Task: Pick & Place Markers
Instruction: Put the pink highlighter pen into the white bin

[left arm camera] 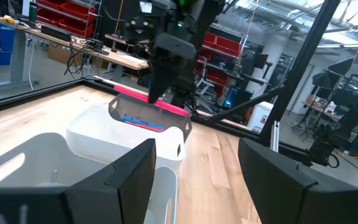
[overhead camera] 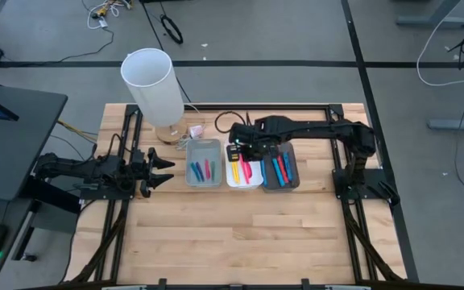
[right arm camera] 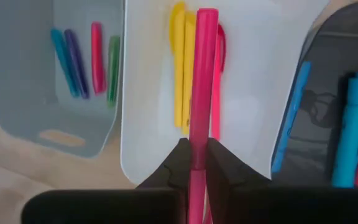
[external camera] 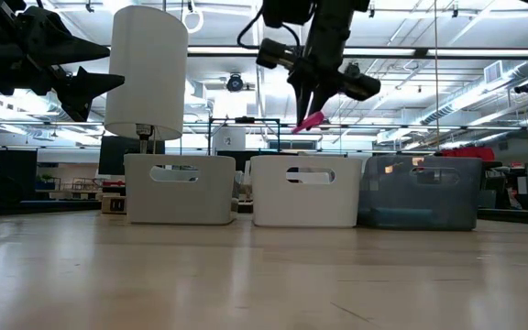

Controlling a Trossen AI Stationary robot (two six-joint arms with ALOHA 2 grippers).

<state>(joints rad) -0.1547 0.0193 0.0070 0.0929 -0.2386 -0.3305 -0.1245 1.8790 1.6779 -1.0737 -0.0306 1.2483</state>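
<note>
Markers lie sorted in three bins: we see a pink marker (right arm camera: 201, 93) clamped between the closed fingers of the right gripper (right arm camera: 193, 163), held in the air above the white middle bin (overhead camera: 233, 182), where yellow markers (right arm camera: 180, 68) and another pink one already rest. We also note the left bin (overhead camera: 203, 145) with blue, purple, pink and green markers and the dark right bin (overhead camera: 295, 182), partly cut off in the wrist view. Waiting at the table's left, the left gripper (overhead camera: 164, 170) stands with fingers spread and empty; a white cylinder (overhead camera: 153, 84) hides part of the far edge.
</note>
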